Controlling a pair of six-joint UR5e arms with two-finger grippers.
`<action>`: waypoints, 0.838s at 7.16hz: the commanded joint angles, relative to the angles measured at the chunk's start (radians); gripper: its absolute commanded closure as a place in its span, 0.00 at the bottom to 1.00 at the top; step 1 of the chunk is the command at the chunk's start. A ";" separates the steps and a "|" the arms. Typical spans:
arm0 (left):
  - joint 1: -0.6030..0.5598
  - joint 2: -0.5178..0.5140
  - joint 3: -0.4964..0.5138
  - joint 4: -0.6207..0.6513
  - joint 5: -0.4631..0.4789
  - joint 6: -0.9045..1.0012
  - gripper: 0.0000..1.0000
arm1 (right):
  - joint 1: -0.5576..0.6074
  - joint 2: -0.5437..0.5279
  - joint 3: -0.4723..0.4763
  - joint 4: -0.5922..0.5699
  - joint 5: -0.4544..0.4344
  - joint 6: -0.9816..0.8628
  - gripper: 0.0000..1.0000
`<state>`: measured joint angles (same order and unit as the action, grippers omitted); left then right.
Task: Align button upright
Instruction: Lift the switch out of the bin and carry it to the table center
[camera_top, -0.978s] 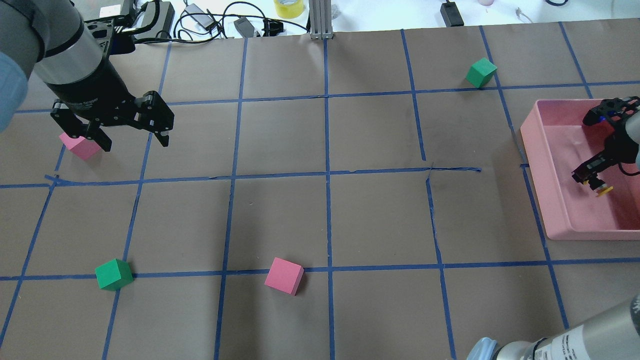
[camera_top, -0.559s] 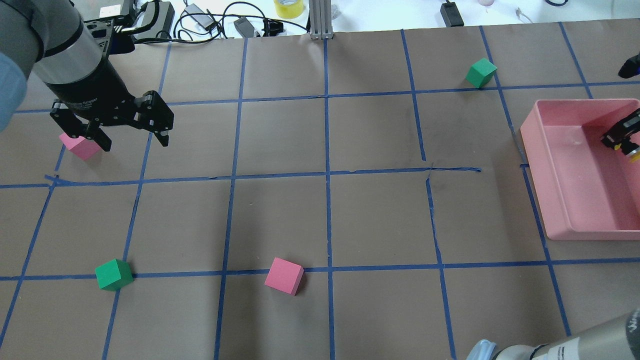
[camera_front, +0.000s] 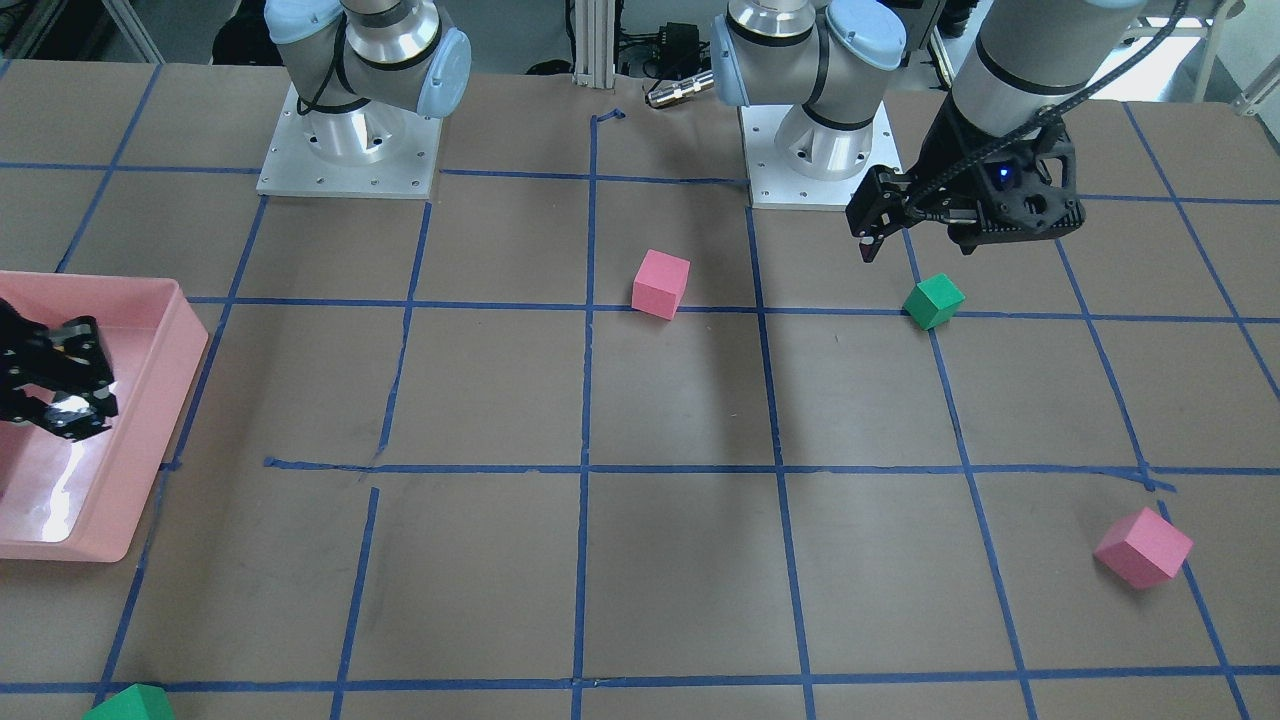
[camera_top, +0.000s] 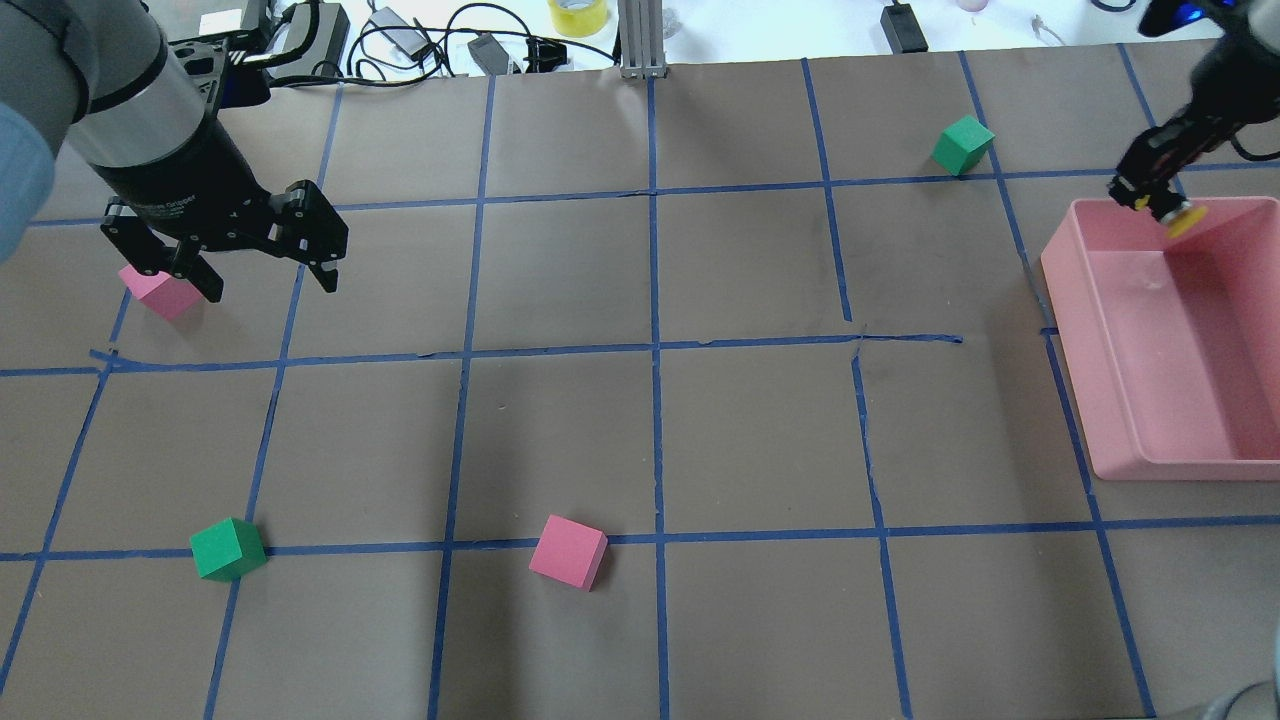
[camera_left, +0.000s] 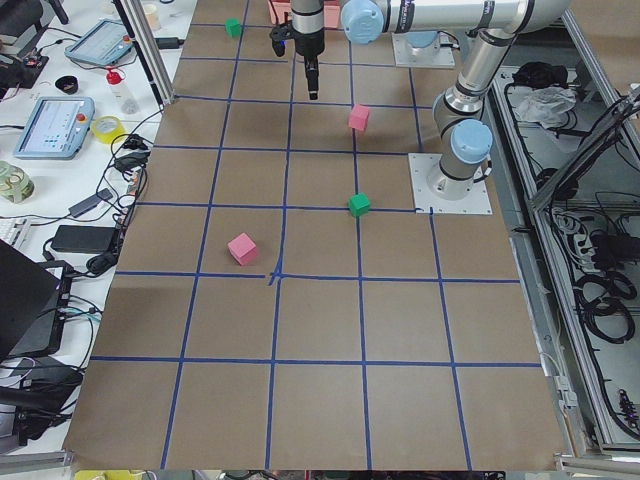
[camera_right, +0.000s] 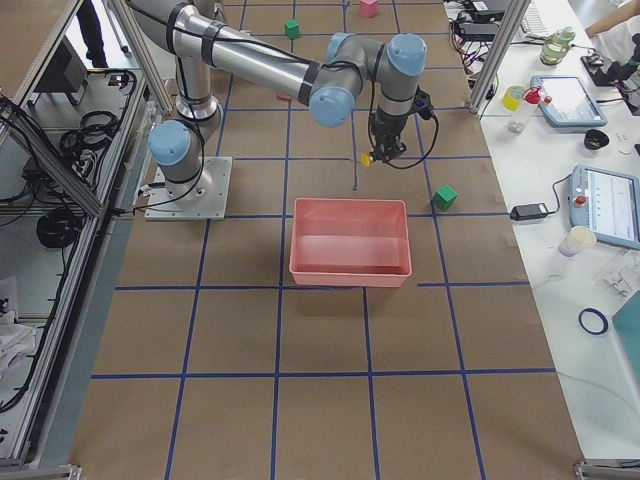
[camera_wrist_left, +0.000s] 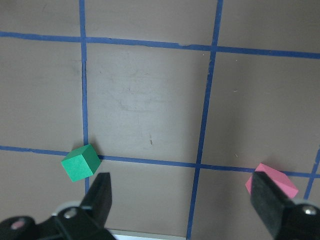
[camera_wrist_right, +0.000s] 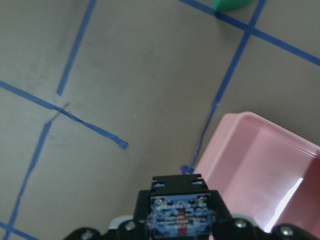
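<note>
- Overhead: right gripper (camera_top: 1150, 193) pinches the button (camera_top: 1181, 218), yellow cap showing, over the far rim of the pink tray (camera_top: 1070, 300), table's right edge.
- Right wrist camera shows its contact block (camera_wrist_right: 181, 220), part of the tray and the taped table.
- Left gripper (camera_top: 270, 288) spread, left edge.

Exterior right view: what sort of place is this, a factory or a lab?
Most likely a robotics research lab, not a factory. Arm bases are bolted to a table covered in brown paper with a blue tape grid, and touchscreen pendants sit on a cluttered side bench.
</note>
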<state>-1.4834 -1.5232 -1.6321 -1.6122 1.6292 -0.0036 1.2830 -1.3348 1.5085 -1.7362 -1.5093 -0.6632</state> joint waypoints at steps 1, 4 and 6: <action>0.000 0.000 0.000 0.000 0.001 0.001 0.00 | 0.219 0.029 0.002 -0.061 0.003 0.364 1.00; 0.000 0.001 0.000 0.000 0.001 0.001 0.00 | 0.494 0.123 0.044 -0.244 0.003 0.834 1.00; 0.000 0.003 0.000 0.003 -0.002 -0.001 0.00 | 0.599 0.192 0.094 -0.394 -0.011 1.009 1.00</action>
<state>-1.4833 -1.5215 -1.6322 -1.6115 1.6299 -0.0034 1.8224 -1.1856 1.5740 -2.0462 -1.5107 0.2398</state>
